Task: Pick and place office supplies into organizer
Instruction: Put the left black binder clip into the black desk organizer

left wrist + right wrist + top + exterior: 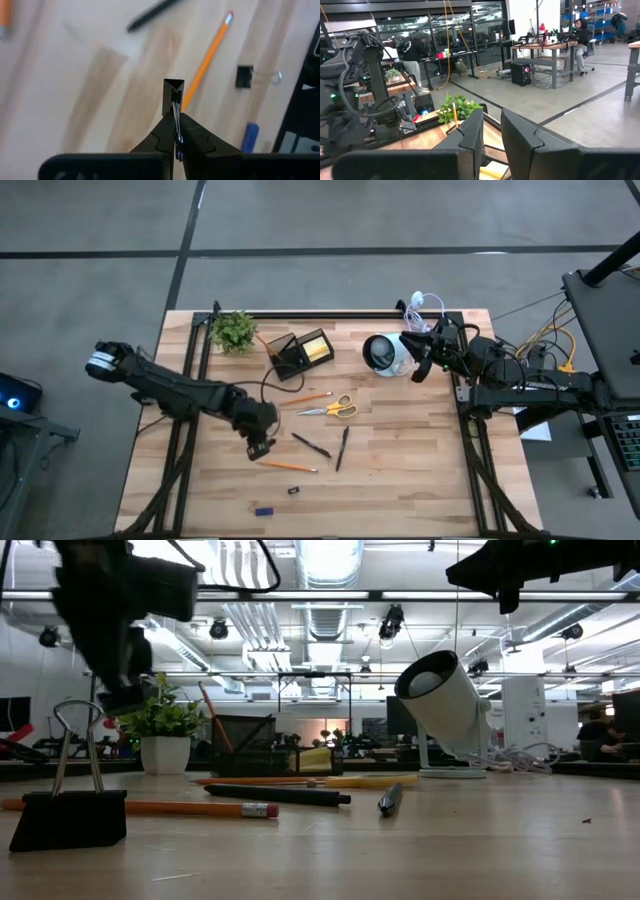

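**Two dark arms, one small black binder clip clenched**

Two dark six-joint arms over a light wooden slatted table (400,480). No readable writing or brand on any item.

Left gripper (259,448) low over the table's left-centre, forearm stretched in from the left edge, fingers (192,145) clenched on the wire handle of a small black binder clip (173,95), clip body pointing forward past the fingertips. Just beside it, a thin orange pencil (287,466), long axis left to right across the table. A second black binder clip (293,490) and a small blue bit (264,510) nearer the front edge.

Two dark pens (311,445) (342,448) at centre, the first slanted, the second near front-to-back. Yellow-handled scissors (331,408) and another orange pencil (306,397) behind them, both lying roughly left to right.

Small black divided organizer tray (300,353) toward the rear, turned at an angle, yellow sticky-note block (318,351) inside, green potted plant (234,331) to its left.

Right gripper (420,365) raised by the white round lamp (383,353), jaws slightly parted, holding nothing.
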Motion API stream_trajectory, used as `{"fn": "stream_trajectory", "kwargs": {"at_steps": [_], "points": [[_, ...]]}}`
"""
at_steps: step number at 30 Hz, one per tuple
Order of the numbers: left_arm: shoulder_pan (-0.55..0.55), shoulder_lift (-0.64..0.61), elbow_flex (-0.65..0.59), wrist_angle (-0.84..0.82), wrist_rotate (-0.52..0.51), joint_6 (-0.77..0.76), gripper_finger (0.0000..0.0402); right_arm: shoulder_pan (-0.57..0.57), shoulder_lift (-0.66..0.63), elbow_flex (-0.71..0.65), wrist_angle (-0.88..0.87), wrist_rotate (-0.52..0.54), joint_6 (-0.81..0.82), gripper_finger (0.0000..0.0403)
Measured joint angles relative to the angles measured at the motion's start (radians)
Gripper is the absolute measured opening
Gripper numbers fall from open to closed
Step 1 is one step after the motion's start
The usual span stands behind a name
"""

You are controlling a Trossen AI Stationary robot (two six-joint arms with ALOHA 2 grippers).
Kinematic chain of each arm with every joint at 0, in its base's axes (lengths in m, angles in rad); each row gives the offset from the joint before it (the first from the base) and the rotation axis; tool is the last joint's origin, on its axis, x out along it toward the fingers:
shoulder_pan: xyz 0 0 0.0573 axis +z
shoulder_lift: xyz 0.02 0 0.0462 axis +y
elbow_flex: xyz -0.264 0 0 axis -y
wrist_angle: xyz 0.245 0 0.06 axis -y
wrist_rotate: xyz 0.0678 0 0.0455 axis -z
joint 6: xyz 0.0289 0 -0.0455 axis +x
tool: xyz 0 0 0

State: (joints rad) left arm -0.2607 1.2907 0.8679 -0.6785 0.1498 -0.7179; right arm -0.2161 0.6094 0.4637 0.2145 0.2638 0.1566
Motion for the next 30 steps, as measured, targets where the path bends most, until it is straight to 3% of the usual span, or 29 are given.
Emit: {"fn": "stream_trajectory", "kwargs": {"at_steps": [18, 30], "points": [[0.278, 0.032, 0.085, -0.002, -0.004, 0.254, 0.0000, 0.000, 0.000, 0.000, 0.001, 0.000, 0.023, 0.0059], [0.399, 0.032, 0.096, 0.045, -0.093, 0.365, 0.0000, 0.000, 0.000, 0.000, 0.000, 0.000, 0.024, 0.0059]]}}
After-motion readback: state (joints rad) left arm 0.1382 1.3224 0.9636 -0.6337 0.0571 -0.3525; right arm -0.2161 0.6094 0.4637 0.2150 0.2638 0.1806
